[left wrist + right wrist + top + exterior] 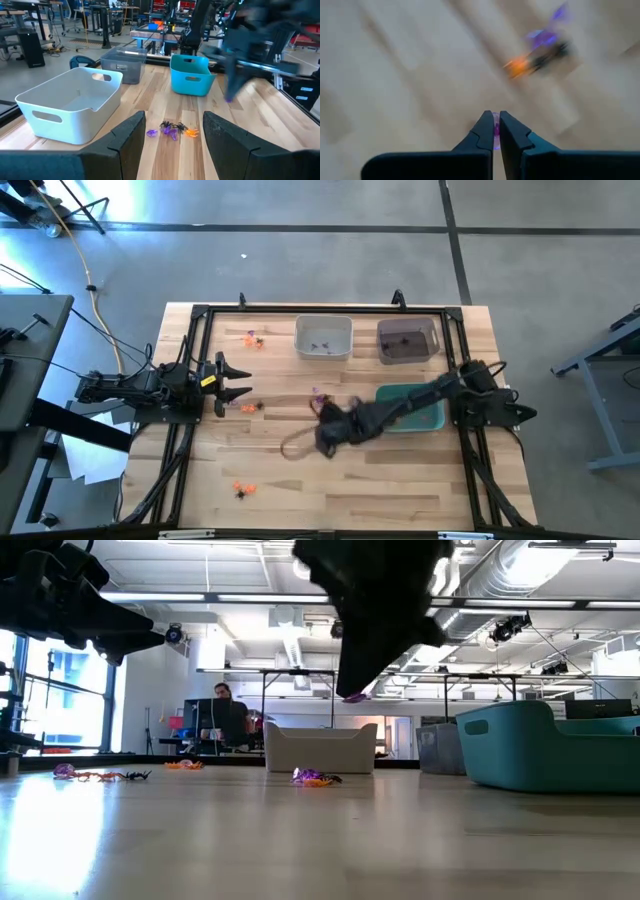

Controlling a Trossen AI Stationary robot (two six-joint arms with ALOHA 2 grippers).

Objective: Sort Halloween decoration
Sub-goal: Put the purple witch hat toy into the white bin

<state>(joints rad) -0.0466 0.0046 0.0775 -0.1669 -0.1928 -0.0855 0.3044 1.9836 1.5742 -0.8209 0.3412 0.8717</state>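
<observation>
Wooden desk (pixel 400 480) in an open workshop, right claw (pixel 494 131) above its middle, clamped on a purple trinket (pixel 496 131), more trinkets (pixel 172 130) scattered below, left claw (pixel 232 378) waiting apart at the left edge.

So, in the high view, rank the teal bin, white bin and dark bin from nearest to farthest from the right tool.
From the right tool, mid-table:
1. Teal bin, right side beside that arm.
2. White bin, far edge.
3. Dark bin, far right.
</observation>
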